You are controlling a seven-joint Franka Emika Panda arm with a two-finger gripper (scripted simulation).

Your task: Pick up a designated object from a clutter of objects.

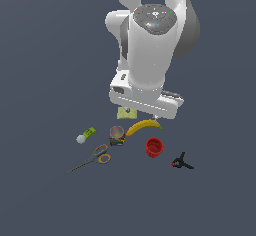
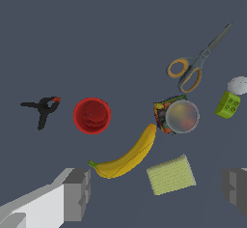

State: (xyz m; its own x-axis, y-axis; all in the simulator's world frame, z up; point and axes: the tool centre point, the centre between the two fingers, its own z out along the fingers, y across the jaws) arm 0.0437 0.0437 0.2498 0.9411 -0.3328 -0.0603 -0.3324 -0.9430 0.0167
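Observation:
The designated object, a small black spring clamp (image 1: pixel 182 162) (image 2: pixel 43 108) with red-orange jaw tips, lies flat at the exterior view's right end of the clutter, just beyond the red cup (image 1: pixel 154 147) (image 2: pixel 92 116). My gripper (image 1: pixel 141 113) (image 2: pixel 157 193) hangs open and empty above the banana (image 1: pixel 143 126) (image 2: pixel 128 154) and the sponge pad (image 1: pixel 126 113) (image 2: pixel 171 175), well away from the clamp. In the wrist view its grey fingers (image 2: pixel 77 193) stand wide apart at the frame's edge. In the exterior view the white hand hides most of them.
A small can (image 1: pixel 116 135) (image 2: pixel 178 116) stands between banana and scissors (image 1: pixel 92 159) (image 2: pixel 193 67). A green block and a white ball lie at the exterior view's left. The cup sits closest to the clamp, with a small gap between them. The floor is plain dark grey.

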